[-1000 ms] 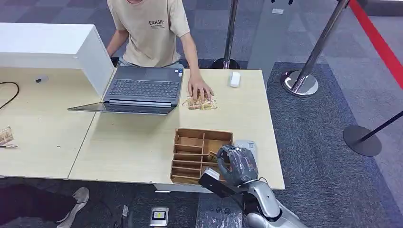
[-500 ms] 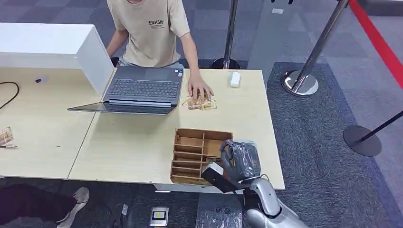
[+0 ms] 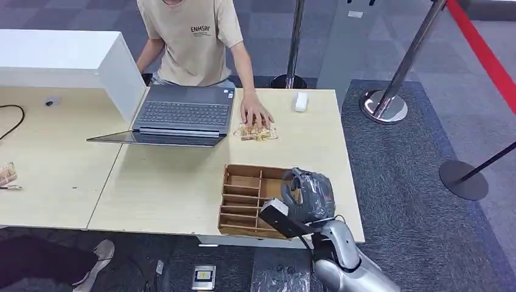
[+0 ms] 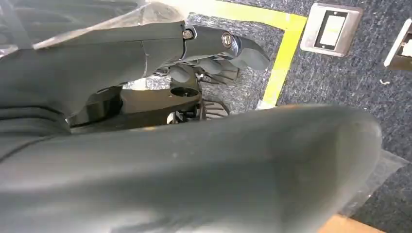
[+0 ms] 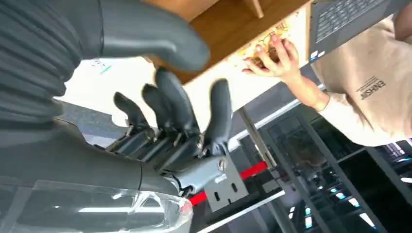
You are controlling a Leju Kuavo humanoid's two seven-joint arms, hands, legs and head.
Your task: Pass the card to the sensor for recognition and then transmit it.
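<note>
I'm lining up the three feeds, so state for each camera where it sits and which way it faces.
Head view: high on the body, looking down at the table, wooden organizer and person; the right hand shows.
Left wrist view: behind the left hand, facing the carpeted floor.
Right wrist view: behind the right hand, facing the person.
Head and right wrist views share the person's hand on the card.

Open laptop (image 3: 182,114) on the desk (image 3: 164,182), beside a white box (image 3: 61,58). Behind the desk, a person in a beige shirt (image 3: 191,39). Chrome stanchion posts (image 3: 389,91) on grey carpet, red stripe (image 3: 484,52) alongside. Black cable (image 3: 13,118) near the desk's far-left edge.
</note>
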